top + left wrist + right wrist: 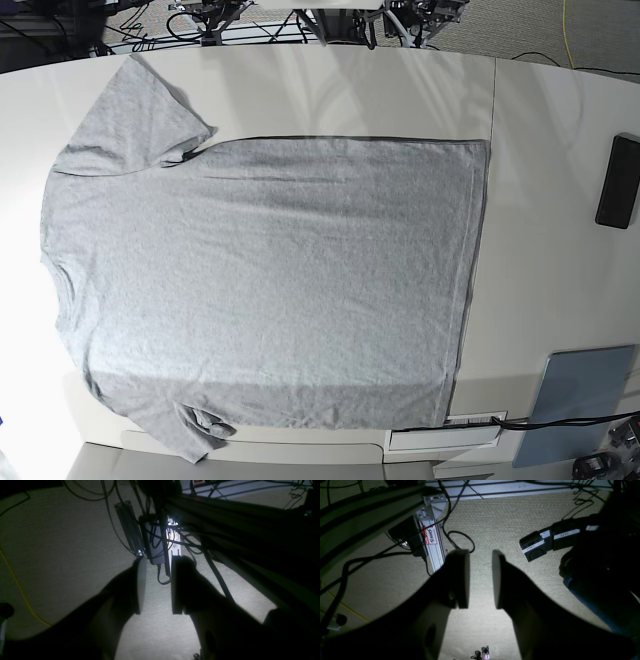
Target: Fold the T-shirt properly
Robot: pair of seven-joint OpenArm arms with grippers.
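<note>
The T-shirt lies spread flat on the white table in the base view, plain grey side up. Its neck is at the left, its hem at the right, and one sleeve points to the far left corner while the other reaches the near edge. Only parts of the arms show at the top edge of the base view. In the left wrist view my left gripper hangs over carpet, open, with nothing between its fingers. The right wrist view shows my right gripper over the same carpet, open and holding nothing.
A black flat device and a blue-grey pad lie on the table's right side. The wrist views show an aluminium frame leg, dangling cables, a yellow cord and black labelled boxes on the floor.
</note>
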